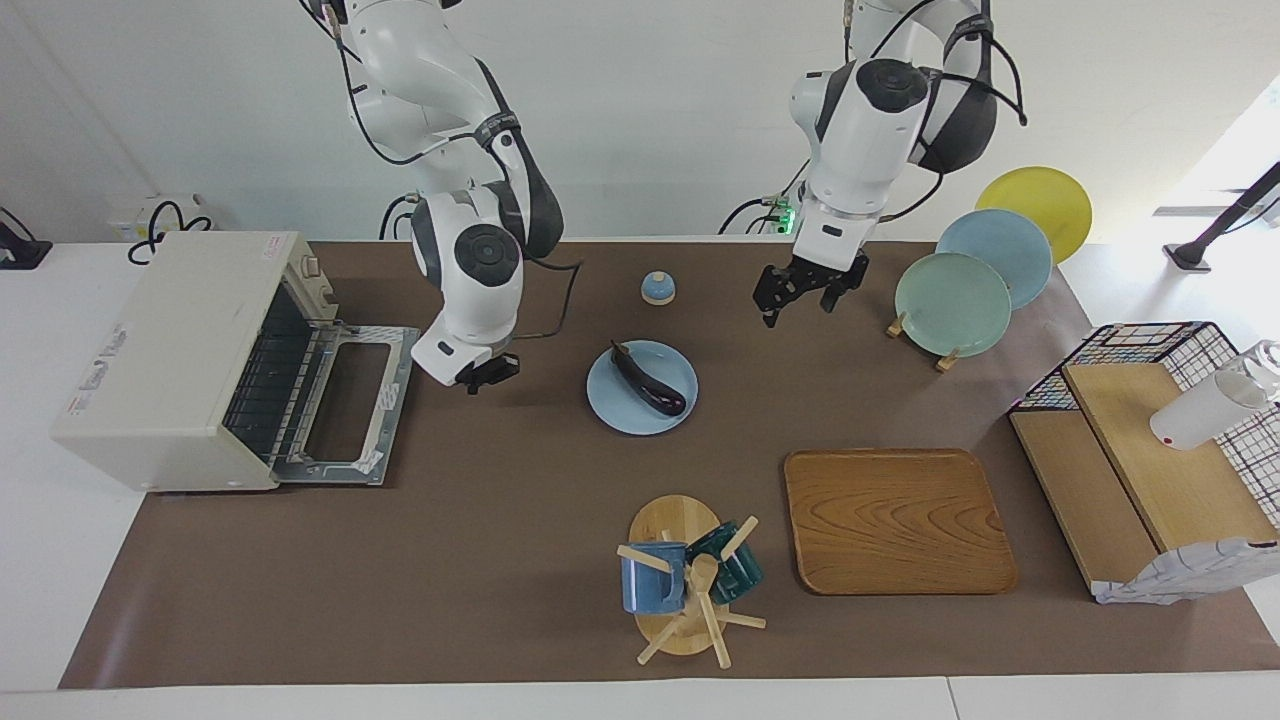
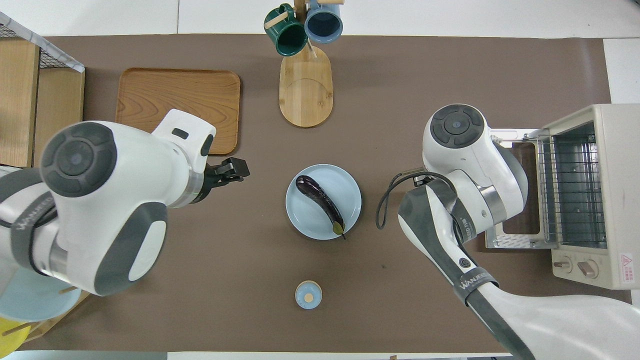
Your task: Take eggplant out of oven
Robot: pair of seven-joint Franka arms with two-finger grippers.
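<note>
Eggplant [image 1: 649, 379]: lies on blue plate [image 1: 607, 405] mid-table, well apart from oven [image 1: 170, 360], door down. Looks glossy, likely slippery, light, fairly firm; best taken across thick middle. Right pincer [image 1: 486, 373]: shut, empty, beside oven door. Left pincer [image 1: 805, 290]: wide open, empty, waiting near wooden tray.

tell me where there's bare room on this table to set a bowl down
The wooden tray is bare, and so is the brown mat between the oven and the mug rack. It is crowded toward the left arm's end, around the plate stand and the wire basket. The eggplant fills the light blue plate.
</note>
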